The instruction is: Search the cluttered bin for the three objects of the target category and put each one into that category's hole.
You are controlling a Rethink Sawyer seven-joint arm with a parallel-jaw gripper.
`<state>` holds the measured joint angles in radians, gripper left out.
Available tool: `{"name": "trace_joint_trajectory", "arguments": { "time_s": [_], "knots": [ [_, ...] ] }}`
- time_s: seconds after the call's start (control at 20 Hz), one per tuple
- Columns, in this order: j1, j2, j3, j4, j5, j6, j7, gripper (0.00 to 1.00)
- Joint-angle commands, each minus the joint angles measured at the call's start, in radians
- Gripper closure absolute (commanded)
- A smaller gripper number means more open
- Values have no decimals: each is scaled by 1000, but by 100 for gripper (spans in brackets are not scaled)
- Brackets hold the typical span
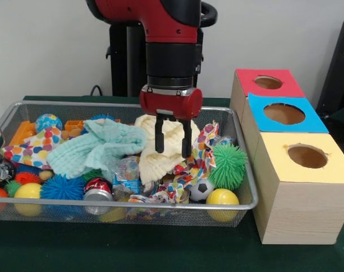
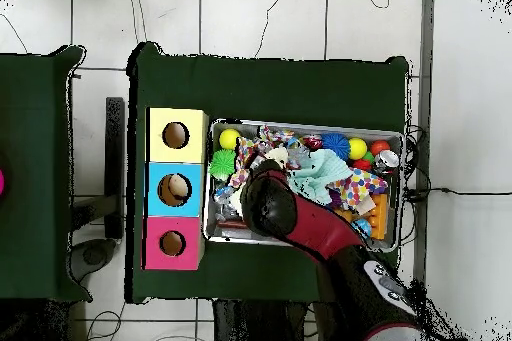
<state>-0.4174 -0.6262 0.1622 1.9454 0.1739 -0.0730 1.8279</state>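
Tool (image 1: pixel 172 139) with its two black fingers spread and empty hangs over the wire bin (image 1: pixel 240 203) in the front view, just above a cream knitted cloth (image 1: pixel 154 161) heaped mid-bin beside a mint green cloth (image 1: pixel 98 148) and a patterned cloth (image 1: pixel 201 161); the target category cannot be told, but if it is cloth, a good grasp would likely come straight down on a raised fold, clear of the spiky green ball (image 1: pixel 228 165). From overhead, the arm (image 2: pixel 300 219) covers the bin's middle, and the yellow hole (image 2: pixel 175 135), blue hole (image 2: pixel 176 189) and red hole (image 2: pixel 172 243) sit in a row of boxes touching the bin on the green surface (image 2: pixel 280 87).
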Motion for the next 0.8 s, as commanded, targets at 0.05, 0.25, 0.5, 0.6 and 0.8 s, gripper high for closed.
{"name": "trace_joint_trajectory", "arguments": {
  "time_s": [0.05,0.25,0.5,0.6,0.8],
  "knots": [
    [-52,39,192,49,3,-24,253,0],
    [-76,38,223,68,28,36,243,0],
    [-66,21,207,74,53,104,224,0],
    [-59,15,199,77,61,133,216,0],
    [-46,13,181,74,71,189,201,0]
  ]
}}
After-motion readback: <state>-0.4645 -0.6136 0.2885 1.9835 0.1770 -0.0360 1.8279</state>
